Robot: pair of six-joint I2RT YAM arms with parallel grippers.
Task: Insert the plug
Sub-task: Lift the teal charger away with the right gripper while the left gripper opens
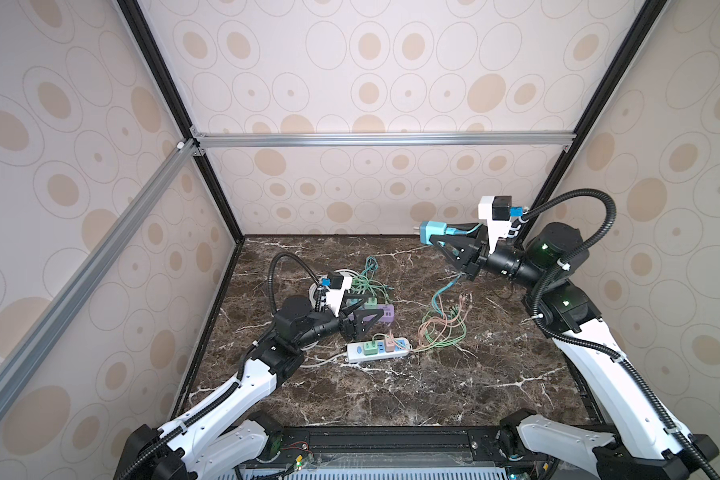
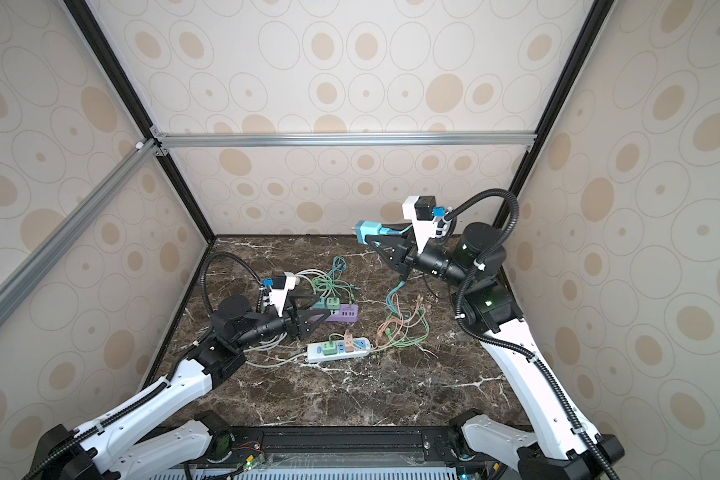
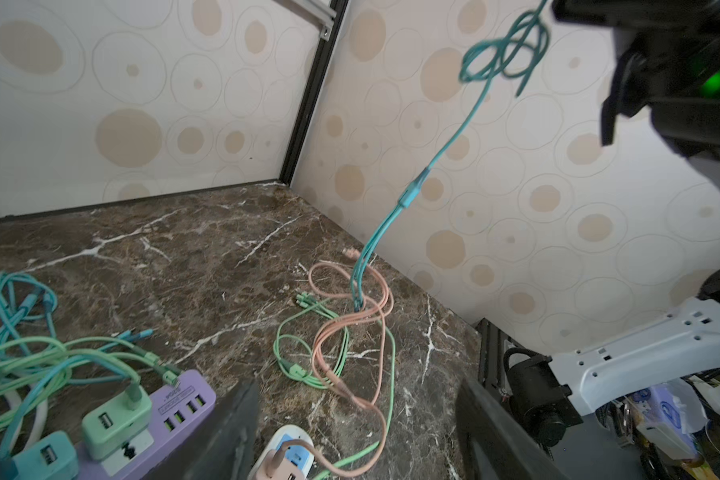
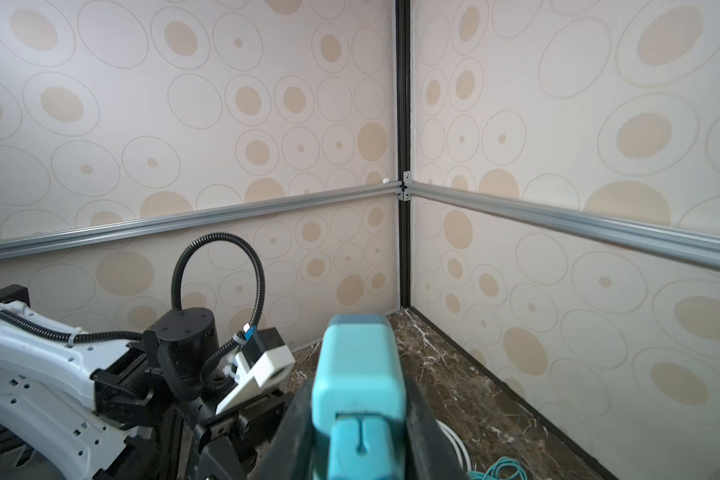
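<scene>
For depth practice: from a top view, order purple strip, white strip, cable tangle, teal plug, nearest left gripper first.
1. purple strip, beside the left gripper
2. white strip, just in front
3. cable tangle, rightward
4. teal plug, raised, far right

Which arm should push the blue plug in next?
Right. The right gripper holds the teal plug, up in the air. The left gripper is open and empty by the purple power strip.

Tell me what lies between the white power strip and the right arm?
A loose tangle of pink and green cables on the marble, with a teal cable dangling into it, seen in both top views.
</scene>
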